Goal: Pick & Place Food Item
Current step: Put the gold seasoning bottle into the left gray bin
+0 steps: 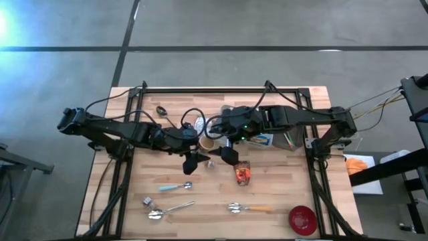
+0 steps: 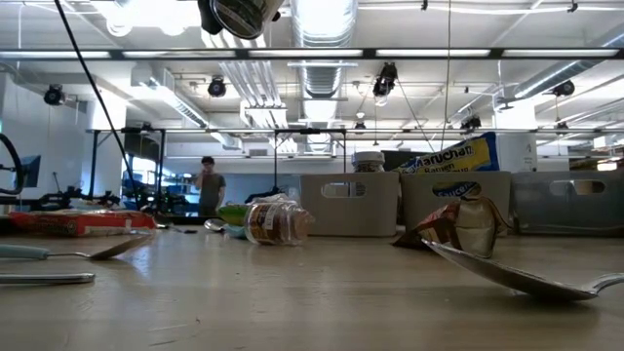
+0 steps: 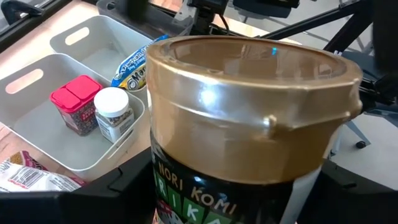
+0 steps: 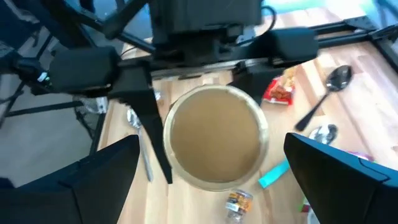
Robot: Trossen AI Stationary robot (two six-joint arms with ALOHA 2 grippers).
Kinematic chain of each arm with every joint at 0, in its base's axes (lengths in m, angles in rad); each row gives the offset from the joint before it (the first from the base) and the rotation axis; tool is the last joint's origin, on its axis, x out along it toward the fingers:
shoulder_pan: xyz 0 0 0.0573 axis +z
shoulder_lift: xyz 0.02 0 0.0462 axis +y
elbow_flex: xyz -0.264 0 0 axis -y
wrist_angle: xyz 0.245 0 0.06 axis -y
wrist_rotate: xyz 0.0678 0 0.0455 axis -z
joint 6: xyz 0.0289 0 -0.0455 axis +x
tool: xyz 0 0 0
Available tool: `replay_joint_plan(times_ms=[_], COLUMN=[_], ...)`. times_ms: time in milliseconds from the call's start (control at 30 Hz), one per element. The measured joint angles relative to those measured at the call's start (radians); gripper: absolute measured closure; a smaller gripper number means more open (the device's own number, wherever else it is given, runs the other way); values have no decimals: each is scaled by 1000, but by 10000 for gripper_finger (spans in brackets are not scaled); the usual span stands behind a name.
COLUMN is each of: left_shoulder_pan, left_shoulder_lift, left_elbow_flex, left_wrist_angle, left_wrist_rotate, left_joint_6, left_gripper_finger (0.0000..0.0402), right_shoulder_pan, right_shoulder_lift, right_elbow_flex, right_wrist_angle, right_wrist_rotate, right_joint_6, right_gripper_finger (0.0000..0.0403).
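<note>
Wooden table (image 1: 154,224); spoons (image 1: 164,213), red bowl (image 1: 301,219), snack packet (image 1: 243,173) lie on it.

Bright overhead ceiling lights (image 2: 312,15) glare in the low view; the near spoon (image 2: 517,275) blurs; soft shadows lie on the table (image 1: 281,194).

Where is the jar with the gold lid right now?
The jar is held in the left gripper above the table's middle, seen in both wrist views, with the open right gripper facing its lid.
</note>
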Motion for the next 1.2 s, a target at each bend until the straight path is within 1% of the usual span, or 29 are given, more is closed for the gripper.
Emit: replay_joint_plan(times_ms=[100,400,533,1200], left_shoulder_pan=[0,0,0,3], left_shoulder_lift=[0,0,0,0], left_elbow_flex=[0,0,0,0], left_wrist_angle=[6,9,13,64], left_wrist_rotate=[3,4,4,4], left_joint_6=[2,8,8,8], left_gripper_finger=[130,130,130,130], right_shoulder_pan=[0,-29,-40,-40], right_shoulder_lift=[19,21,27,44], right_elbow_flex=[1,-1,0,-10], right_wrist_angle=[19,24,34,70], right_wrist_rotate=[-40,-54,-97,-109], right_joint_6=[1,15,19,9], right_gripper_finger=[9,9,9,10])
